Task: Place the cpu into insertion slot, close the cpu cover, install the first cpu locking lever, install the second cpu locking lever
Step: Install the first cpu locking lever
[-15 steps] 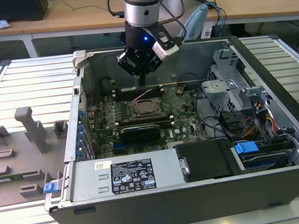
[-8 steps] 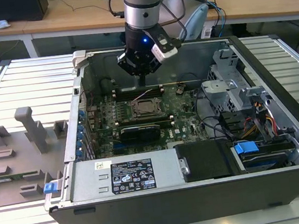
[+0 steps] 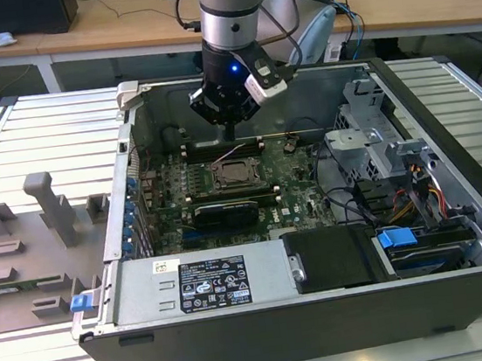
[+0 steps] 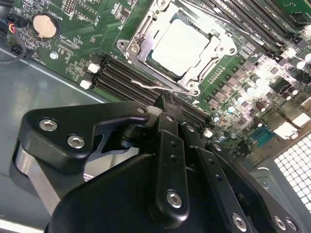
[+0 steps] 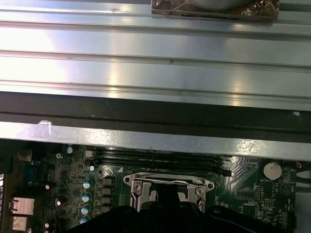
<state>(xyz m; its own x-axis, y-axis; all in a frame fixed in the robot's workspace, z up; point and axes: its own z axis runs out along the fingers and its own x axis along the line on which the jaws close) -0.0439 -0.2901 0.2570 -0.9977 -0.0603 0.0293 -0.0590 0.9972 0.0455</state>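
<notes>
The cpu [image 4: 181, 46], a flat square chip with a silver-grey top, lies in the insertion slot [image 3: 239, 175] on the green motherboard. The cpu cover [image 4: 215, 52], a silvery frame, lies flat around the chip. A thin wire locking lever [image 4: 158, 86] runs along the slot's side nearest my fingers. My gripper [image 4: 167, 108] hangs just above that lever with its fingers together and nothing between them. In the exterior view the gripper [image 3: 230, 134] points down just behind the slot. In the first wrist view the gripper [image 5: 168, 195] covers part of the cpu cover [image 5: 141, 187].
Black memory slots [image 4: 121, 73] lie between the gripper and the slot. A coin battery [image 4: 44, 25] sits on the board. The case's back wall [image 3: 301, 94] is close behind the arm. A drive cage [image 3: 377, 142], cables [image 3: 419, 198] and a power supply [image 3: 209, 281] fill the case.
</notes>
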